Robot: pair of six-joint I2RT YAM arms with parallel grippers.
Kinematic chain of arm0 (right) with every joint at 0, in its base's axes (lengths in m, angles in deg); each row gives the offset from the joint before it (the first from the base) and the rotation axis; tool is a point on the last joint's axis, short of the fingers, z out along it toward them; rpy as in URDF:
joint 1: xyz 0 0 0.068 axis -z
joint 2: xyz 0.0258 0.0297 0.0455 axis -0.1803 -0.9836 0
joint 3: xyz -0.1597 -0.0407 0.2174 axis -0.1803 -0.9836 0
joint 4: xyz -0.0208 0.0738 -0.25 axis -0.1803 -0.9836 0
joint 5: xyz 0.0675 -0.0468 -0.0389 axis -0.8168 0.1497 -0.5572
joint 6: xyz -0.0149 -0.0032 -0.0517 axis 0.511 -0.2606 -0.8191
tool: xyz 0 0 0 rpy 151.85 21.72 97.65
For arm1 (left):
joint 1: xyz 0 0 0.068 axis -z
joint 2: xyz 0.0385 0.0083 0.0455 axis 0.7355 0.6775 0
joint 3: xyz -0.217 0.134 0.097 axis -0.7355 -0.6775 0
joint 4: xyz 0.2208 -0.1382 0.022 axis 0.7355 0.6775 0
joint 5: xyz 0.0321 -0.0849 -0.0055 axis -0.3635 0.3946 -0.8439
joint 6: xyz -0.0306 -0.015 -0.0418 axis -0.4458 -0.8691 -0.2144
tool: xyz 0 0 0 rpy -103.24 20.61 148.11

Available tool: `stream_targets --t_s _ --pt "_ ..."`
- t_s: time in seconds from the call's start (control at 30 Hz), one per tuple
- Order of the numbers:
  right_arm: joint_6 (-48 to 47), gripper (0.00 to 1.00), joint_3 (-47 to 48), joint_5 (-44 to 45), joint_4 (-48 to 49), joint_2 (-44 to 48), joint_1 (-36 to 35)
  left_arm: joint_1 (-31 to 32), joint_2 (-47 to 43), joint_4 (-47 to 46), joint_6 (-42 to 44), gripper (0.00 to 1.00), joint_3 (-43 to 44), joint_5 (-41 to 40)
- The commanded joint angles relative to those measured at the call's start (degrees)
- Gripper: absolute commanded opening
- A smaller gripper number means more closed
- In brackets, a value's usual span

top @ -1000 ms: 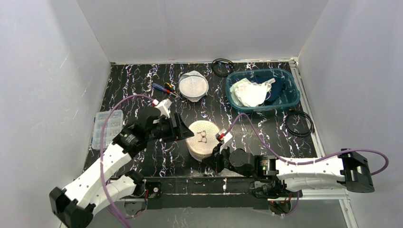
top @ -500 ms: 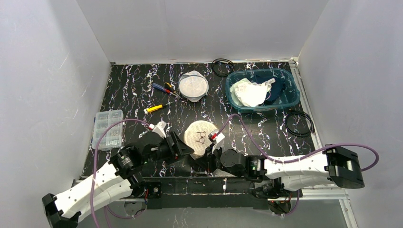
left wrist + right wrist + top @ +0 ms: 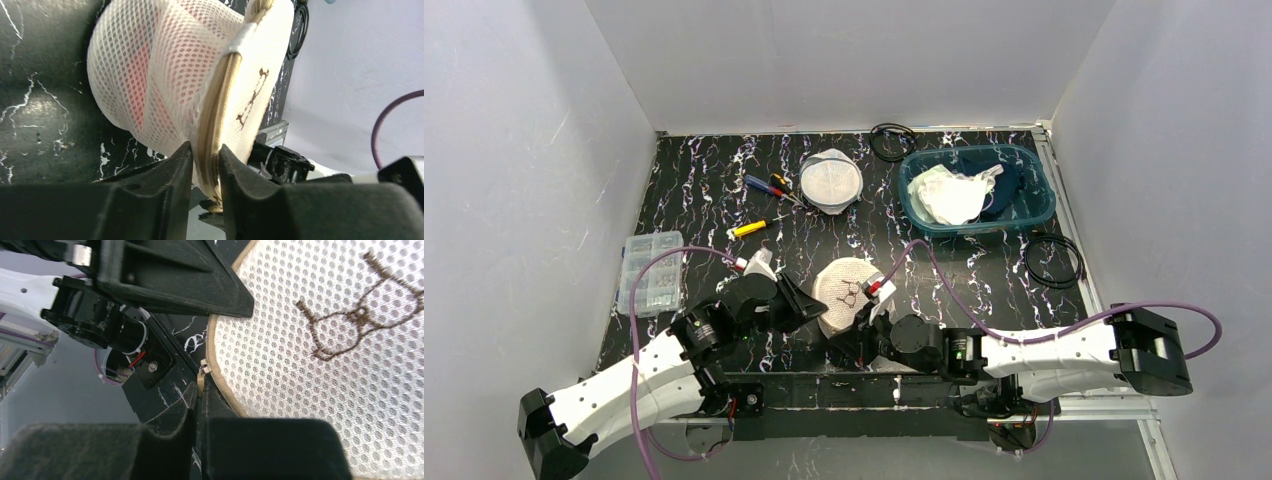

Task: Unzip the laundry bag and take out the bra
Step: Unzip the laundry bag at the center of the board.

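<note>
Left wrist cam has the left end effector (image 3: 204,156) clamped tight on the zipper seam (image 3: 215,100) of the mesh laundry bag (image 3: 265,50); right end effector (image 3: 201,402) looks pinched shut on the zipper pull (image 3: 201,377); bag's tipped up near the front of the surface (image 3: 704,190), between both arms; zip looks basically closed and the red bra (image 3: 135,75) is inside, so nearly everything's left.

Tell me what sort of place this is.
Probably a robot test cell, not a home: bare white walls box in a black marbled table, with mixed props: a parts box, screwdrivers and a tub of clothes.
</note>
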Motion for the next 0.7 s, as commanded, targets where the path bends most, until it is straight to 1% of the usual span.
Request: stream_targets --t_s 0.0,0.1,0.27,0.4,0.53,0.6,0.67 --pt "-0.02 0.01 1.92 0.49 0.77 3.62 -0.64 0.27 0.09 2.39 1.54 0.16 1.33 -5.92" --pt "0.09 0.01 1.28 1.72 -1.09 5.27 -0.78 0.27 1.4 3.45 3.05 0.0 2.73 -7.0" --pt "-0.19 0.01 0.89 4.89 -7.1 9.37 -0.78 0.15 1.17 4.5 5.23 0.0 4.48 -8.33" --pt "-0.24 0.01 0.1 9.16 -14.44 14.52 -0.79 -0.63 1.04 5.41 9.75 0.0 7.24 -7.99" --pt "0.36 0.01 -1.31 12.69 -19.11 19.44 -0.85 -3.09 4.02 3.51 14.91 0.0 9.63 -1.75" --pt "0.09 0.01 -1.13 13.82 -21.09 20.59 -0.76 -4.03 6.58 0.64 16.89 0.0 9.84 2.5" --pt "-0.4 0.01 -0.98 14.71 -23.01 21.35 -0.84 -5.87 9.07 -2.65 19.41 0.0 10.23 8.45"
